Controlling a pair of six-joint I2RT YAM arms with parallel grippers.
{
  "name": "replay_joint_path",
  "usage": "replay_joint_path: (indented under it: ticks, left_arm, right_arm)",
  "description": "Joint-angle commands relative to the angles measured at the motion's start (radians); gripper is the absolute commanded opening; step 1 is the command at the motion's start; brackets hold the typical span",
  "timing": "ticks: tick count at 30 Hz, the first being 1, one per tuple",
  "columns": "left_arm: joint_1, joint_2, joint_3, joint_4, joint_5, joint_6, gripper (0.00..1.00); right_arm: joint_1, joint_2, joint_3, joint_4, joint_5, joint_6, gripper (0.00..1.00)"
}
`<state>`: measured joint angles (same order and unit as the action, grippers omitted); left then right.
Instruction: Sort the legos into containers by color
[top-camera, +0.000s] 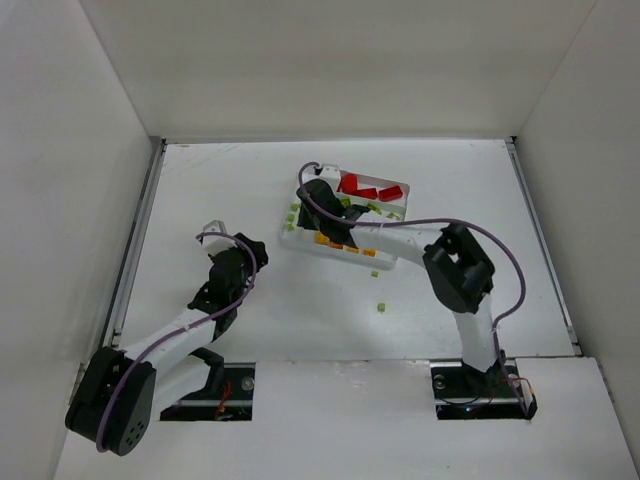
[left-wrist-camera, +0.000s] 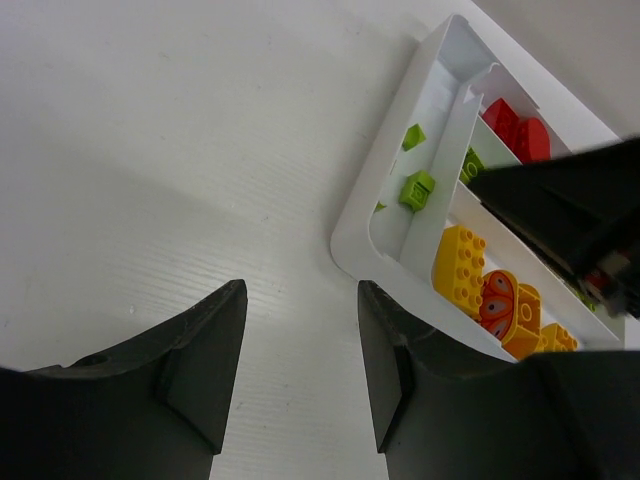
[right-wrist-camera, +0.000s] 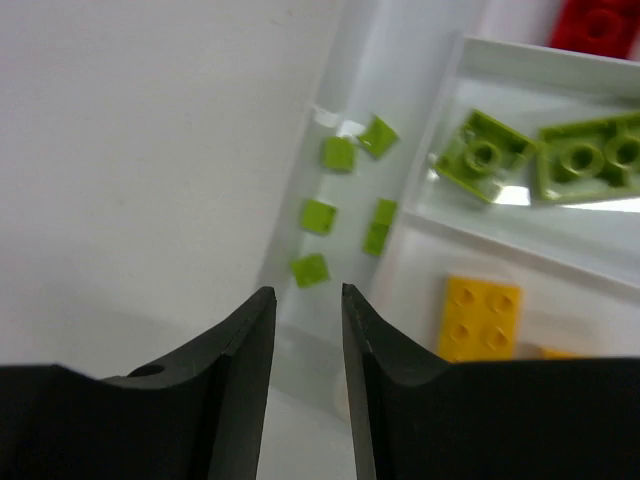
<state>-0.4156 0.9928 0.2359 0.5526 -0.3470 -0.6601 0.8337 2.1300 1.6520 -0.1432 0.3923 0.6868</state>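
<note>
We see the tray (left-wrist-camera: 352, 228) mid-table, open table (top-camera: 220, 180) all round; right gripper (right-wrist-camera: 308, 295), narrowly parted and empty, hangs over the end slot's green legos (right-wrist-camera: 318, 215); left gripper (left-wrist-camera: 300, 290), wider, empty, near the tray's corner; two loose pieces (top-camera: 380, 306), perhaps green, lie nearer us
</note>
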Motion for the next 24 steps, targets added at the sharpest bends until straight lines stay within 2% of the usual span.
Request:
replay_joint_path:
  ticks: [1,3,6,9,11,13,15,24]
  left_arm:
    - [-0.008,0.0,0.017,0.038,0.011,-0.007,0.46]
    - [-0.01,0.0,0.019,0.038,0.014,-0.01,0.46]
    - [-0.018,0.007,0.02,0.041,0.017,-0.012,0.46]
    - [-0.03,0.009,0.023,0.046,0.017,-0.015,0.46]
    - [-0.03,0.007,0.02,0.049,0.016,-0.015,0.46]
    - [-0.024,0.0,0.016,0.049,0.014,-0.015,0.46]
    - [-0.019,-0.005,0.011,0.049,0.013,-0.015,0.46]
    - [-0.019,0.015,0.013,0.059,0.013,-0.018,0.46]
  right_arm:
    - [0.009,-0.233,-0.172,0.065,0.046,-0.021,0.32]
    - [0.011,-0.365,-0.364,0.134,0.063,-0.036,0.24]
    - [0.02,-0.562,-0.655,0.2,0.072,-0.041,0.21]
    - [0.02,-0.686,-0.837,0.195,0.088,-0.02,0.24]
    - [0.02,-0.731,-0.909,0.169,0.106,0.008,0.31]
    - [0.02,-0.737,-0.945,0.133,0.115,0.043,0.4]
    - [0.02,-0.697,-0.951,0.111,0.109,0.048,0.44]
    - [-0.003,-0.57,-0.877,0.087,0.149,0.048,0.45]
